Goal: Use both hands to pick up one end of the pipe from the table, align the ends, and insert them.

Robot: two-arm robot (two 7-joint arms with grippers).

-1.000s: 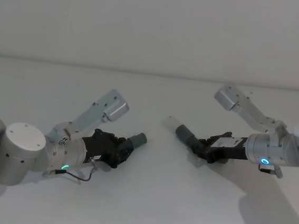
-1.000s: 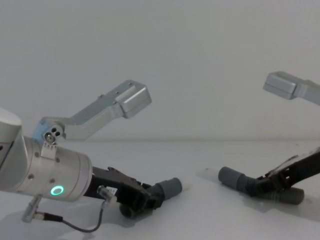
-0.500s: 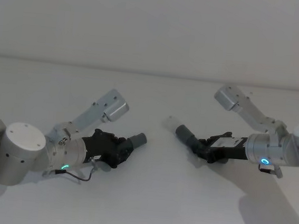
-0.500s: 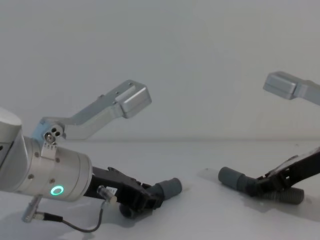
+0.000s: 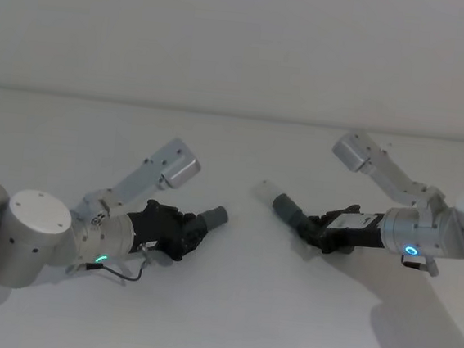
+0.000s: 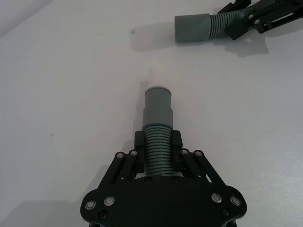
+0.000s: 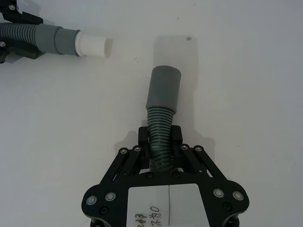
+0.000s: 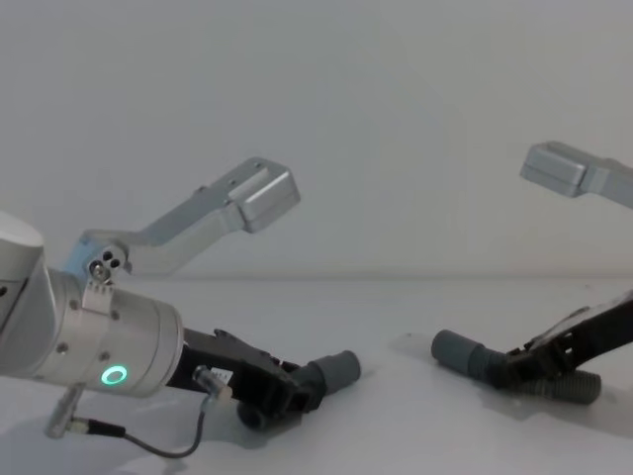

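We see nothing moved since a second ago. The left jaws pinch the white-tipped hose piece (image 6: 157, 106), the right jaws the plain-cuffed hose piece (image 7: 162, 94), cuffs apart.

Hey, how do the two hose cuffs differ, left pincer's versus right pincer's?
The left cuff, held by the left pincer, ends in a narrower white tip; the right cuff, held by the right pincer, is plain grey to its end. The left cuff points toward the robot's right, the right cuff toward its left, a gap between them. Both are smooth grey, on ribbed hose.
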